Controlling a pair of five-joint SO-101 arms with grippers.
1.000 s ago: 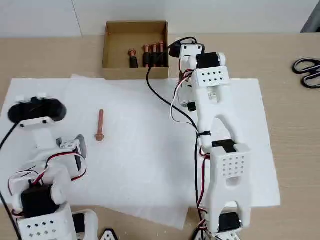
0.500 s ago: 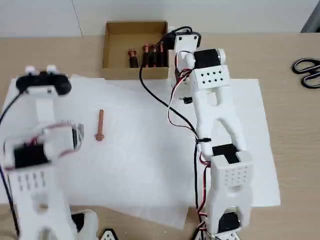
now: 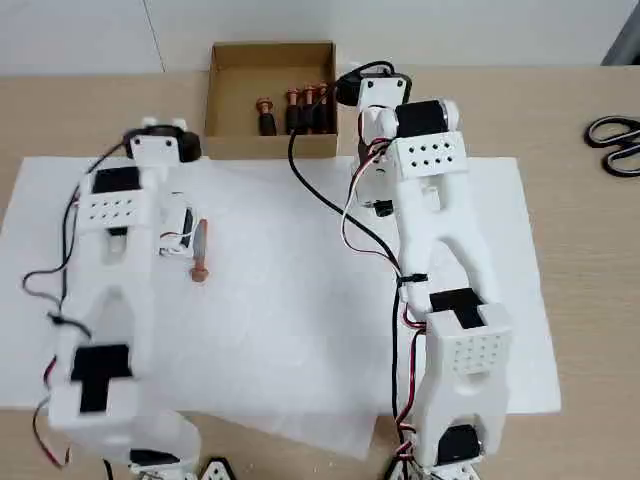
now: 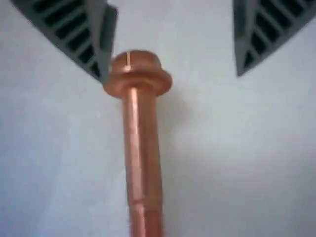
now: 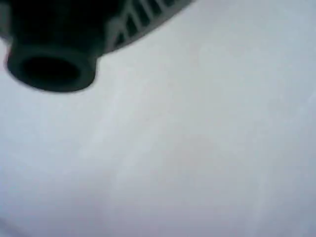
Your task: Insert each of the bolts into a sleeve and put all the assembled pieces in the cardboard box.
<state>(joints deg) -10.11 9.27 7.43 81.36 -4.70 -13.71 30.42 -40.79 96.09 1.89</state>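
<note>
Straddling the flanged head of the copper bolt (image 4: 137,74) with the left claw (image 4: 172,71), on dark ribbed fingers (image 4: 74,29) set wide apart and clamped on nothing. Placing one fingertip just beside or against the bolt head, contact not confirmable, and the other fingertip well apart from it. Showing, in the left wrist view, the bolt shank running from the head at upper centre to the lower edge, flat on the white paper (image 4: 256,163).

Locating, in the high view, the left claw (image 3: 192,235) at left centre of the frame, directly over the bolt (image 3: 199,268). Showing the bolt head toward the lower edge and the shank toward the upper edge, partly covered by the claw. Extending the left arm (image 3: 110,250) up from the lower left corner.

Closed on the black sleeve (image 5: 49,69) with the right claw (image 5: 74,44), at the upper left of the right wrist view. Showing the sleeve's open bore toward the camera and one ribbed grey finger (image 5: 143,19) just beside it, over white paper.

Stretching the right arm (image 3: 430,170) from lower centre to upper centre of the high view, with its wrist just beside the right wall of the cardboard box (image 3: 215,100).

Holding four assembled pieces (image 3: 300,110) in the right half of the box: three side by side, one slightly apart on the left. Resting the box on the wooden table (image 3: 580,250) at upper centre, at the upper edge of the paper (image 3: 280,330).

Lying at the right edge, on the table: scissors (image 3: 615,145).
</note>
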